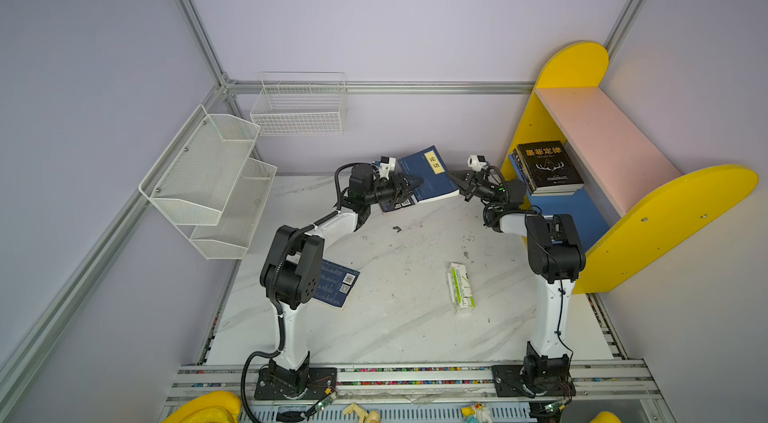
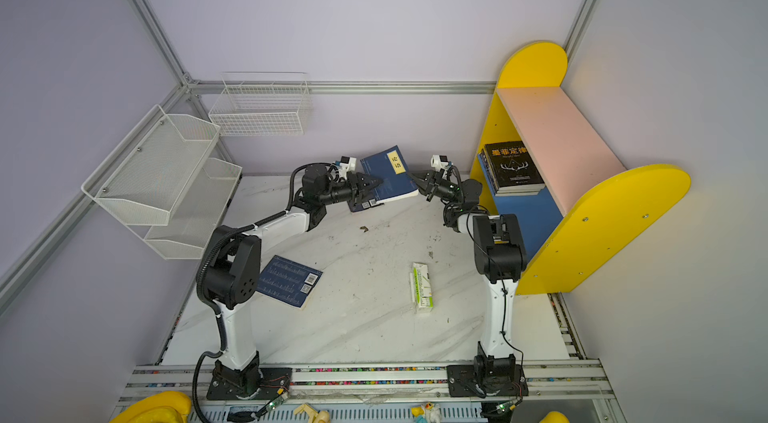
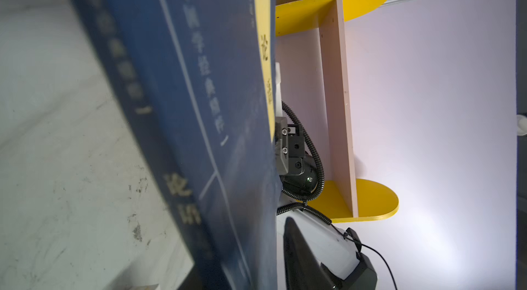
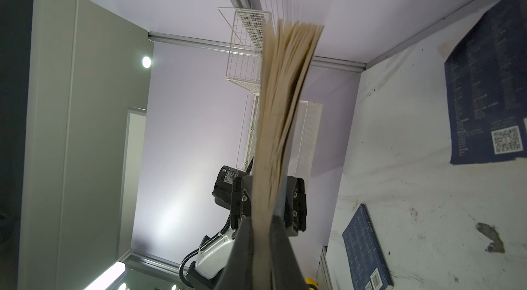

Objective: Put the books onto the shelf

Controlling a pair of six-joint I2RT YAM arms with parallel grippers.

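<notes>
Lilac walls (image 1: 374, 5) on aluminium extrusion framing (image 1: 415, 87); white marble-look tabletop (image 1: 395, 325) (scuffed, dark smudges); white mesh tiered rack (image 1: 208, 175) on left wall; wire basket (image 1: 299, 109) on back wall; round lamp (image 4: 146, 61) lit, right wrist view.

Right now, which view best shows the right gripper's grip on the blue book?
Right wrist view: the right gripper pinches the blue book by its page edge, close up. Both top views show it small; in the left wrist view the cover hides it.

My left arm (image 1: 293, 263) covers part of the flat navy book (image 1: 338, 283) on the surface (image 1: 395, 317). In my left wrist view the held book (image 3: 185, 103) is blurred, its edges cut off.
</notes>
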